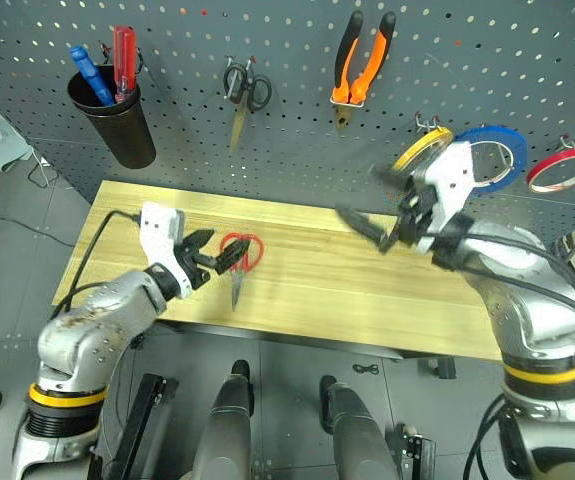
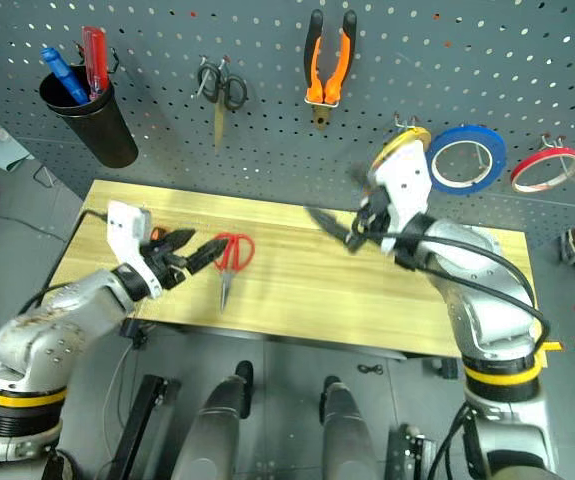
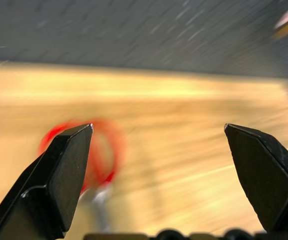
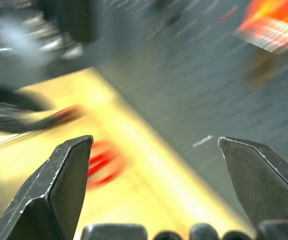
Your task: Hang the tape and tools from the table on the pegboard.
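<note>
Where left gripper (image 1: 214,254) gapes, red-handled scissors (image 1: 240,258) beside.

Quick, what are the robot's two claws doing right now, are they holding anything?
Left claw: open, empty, right beside the red-handled scissors on the pale wooden table.
Right claw: open, empty.

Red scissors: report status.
Both grippers open: left gripper, right gripper. Red scissors flat on table, beside left fingertips. Nothing in the way.
</note>
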Motion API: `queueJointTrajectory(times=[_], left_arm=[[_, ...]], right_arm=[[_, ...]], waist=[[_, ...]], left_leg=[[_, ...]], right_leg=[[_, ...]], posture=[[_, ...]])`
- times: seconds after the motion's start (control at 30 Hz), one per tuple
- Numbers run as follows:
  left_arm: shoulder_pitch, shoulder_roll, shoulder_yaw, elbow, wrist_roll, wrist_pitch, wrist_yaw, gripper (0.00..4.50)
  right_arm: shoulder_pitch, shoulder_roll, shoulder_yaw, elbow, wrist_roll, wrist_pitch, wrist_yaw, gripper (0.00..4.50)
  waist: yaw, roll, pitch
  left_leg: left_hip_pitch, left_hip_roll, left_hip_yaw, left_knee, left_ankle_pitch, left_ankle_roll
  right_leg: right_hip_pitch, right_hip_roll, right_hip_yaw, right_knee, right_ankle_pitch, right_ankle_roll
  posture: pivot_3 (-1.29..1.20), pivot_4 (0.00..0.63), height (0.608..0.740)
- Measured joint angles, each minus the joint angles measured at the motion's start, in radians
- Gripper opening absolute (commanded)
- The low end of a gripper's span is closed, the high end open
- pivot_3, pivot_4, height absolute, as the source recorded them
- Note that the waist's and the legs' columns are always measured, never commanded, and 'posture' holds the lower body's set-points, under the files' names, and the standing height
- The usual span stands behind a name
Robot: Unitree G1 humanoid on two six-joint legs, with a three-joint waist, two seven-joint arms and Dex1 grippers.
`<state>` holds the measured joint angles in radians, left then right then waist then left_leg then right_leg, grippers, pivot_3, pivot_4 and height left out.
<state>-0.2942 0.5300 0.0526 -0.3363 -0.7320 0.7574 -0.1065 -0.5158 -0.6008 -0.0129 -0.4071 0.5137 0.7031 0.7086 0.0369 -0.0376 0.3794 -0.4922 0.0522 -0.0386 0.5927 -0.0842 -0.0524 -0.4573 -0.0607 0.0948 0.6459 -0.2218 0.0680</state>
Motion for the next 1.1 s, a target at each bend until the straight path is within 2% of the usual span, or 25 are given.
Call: queueJointTrajectory(times=[0.1,0.23,0.6,0.7,0.93,0.97,1.1], left_arm=[[0.024,-0.082,-0.082,0.002,0.134,0.029,0.121,4.50],[0.025,-0.159,-0.142,0.040,0.249,0.079,0.205,4.50],[-0.092,-0.289,-0.176,0.321,0.464,0.074,0.217,4.50],[-0.110,-0.321,-0.185,0.351,0.509,0.069,0.217,3.63],[-0.112,-0.351,-0.165,0.353,0.567,0.079,0.203,0.30],[-0.112,-0.355,-0.157,0.352,0.573,0.082,0.204,0.10],[-0.113,-0.359,-0.127,0.352,0.585,0.093,0.199,0.11]], right_arm=[[0.019,-0.029,0.007,-0.001,0.079,0.052,0.087,4.46],[0.016,-0.075,0.036,-0.001,0.094,0.052,0.167,4.46],[-0.021,-0.080,0.054,0.027,0.082,0.020,0.229,4.46],[-0.021,-0.080,0.059,0.030,0.078,0.019,0.229,4.50],[-0.021,-0.066,0.060,0.037,0.076,0.019,0.201,4.50],[-0.021,-0.066,0.060,0.037,0.076,0.019,0.199,4.50],[-0.020,-0.066,0.060,0.038,0.060,0.017,0.187,4.50]], waist=[[0.001,0.000,0.000],[-0.003,0.000,0.000],[-0.026,0.000,0.000],[-0.028,0.000,0.000],[-0.041,0.000,0.000],[-0.043,0.000,0.000],[-0.051,0.000,0.000]], left_leg=[[0.000,0.000,0.000,0.001,0.000,0.000],[0.000,0.000,0.000,0.002,0.000,0.000],[-0.001,-0.001,0.000,0.003,0.000,0.001],[0.000,-0.001,0.000,0.003,0.000,0.001],[0.000,-0.001,0.000,0.004,0.000,0.001],[0.000,-0.001,0.000,0.004,0.000,0.001],[0.000,-0.001,0.000,0.004,0.000,0.001]], right_leg=[[0.000,0.000,0.000,0.000,0.000,0.000],[0.000,0.000,0.000,0.000,-0.004,0.007],[0.000,0.000,0.000,0.001,-0.005,0.008],[0.000,0.000,0.000,0.001,-0.005,0.008],[0.001,0.000,0.000,0.002,-0.005,0.009],[0.001,0.000,0.000,0.002,-0.005,0.009],[0.001,0.000,0.000,0.002,-0.005,0.009]], posture=[[0.07,0.403,0.740],[0.05,0.398,0.740],[0.00,0.411,0.740],[-0.01,0.415,0.740],[-0.01,0.410,0.740],[-0.01,0.410,0.740],[-0.01,0.411,0.740]])
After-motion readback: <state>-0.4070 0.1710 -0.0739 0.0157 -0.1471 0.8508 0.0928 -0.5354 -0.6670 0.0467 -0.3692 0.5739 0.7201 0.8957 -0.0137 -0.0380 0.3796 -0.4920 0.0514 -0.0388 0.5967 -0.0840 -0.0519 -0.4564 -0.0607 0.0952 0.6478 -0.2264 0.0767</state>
